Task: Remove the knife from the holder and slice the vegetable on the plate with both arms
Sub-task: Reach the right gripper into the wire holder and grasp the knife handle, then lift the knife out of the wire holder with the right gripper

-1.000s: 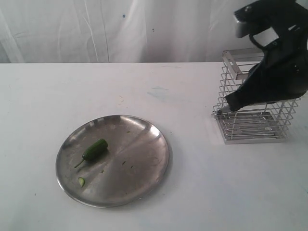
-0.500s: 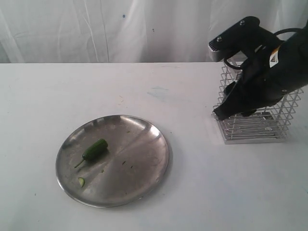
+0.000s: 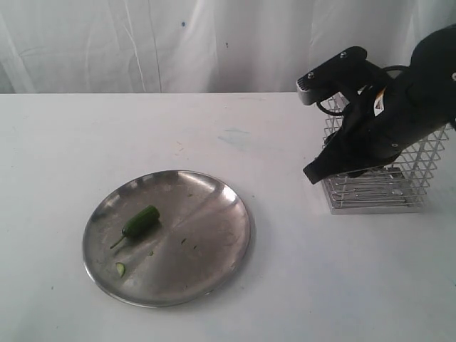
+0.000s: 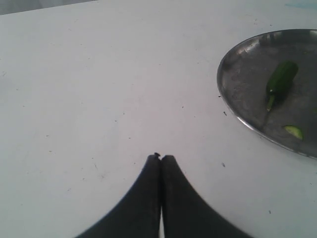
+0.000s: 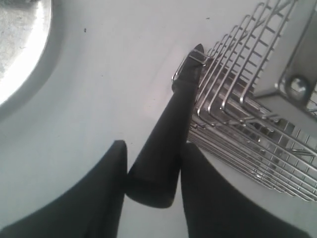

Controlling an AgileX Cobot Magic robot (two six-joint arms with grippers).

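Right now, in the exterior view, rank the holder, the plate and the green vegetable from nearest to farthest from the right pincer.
1. Wire holder: right beside the right pincer, at the table's right.
2. Steel plate: lower left; its rim is nearer.
3. Green vegetable: on the plate's left half.

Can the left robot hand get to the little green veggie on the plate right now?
Probably yes. The left gripper is shut over bare table, and nothing stands between it and the vegetable lying uncovered on the plate. Whether the arm stretches that far isn't shown.
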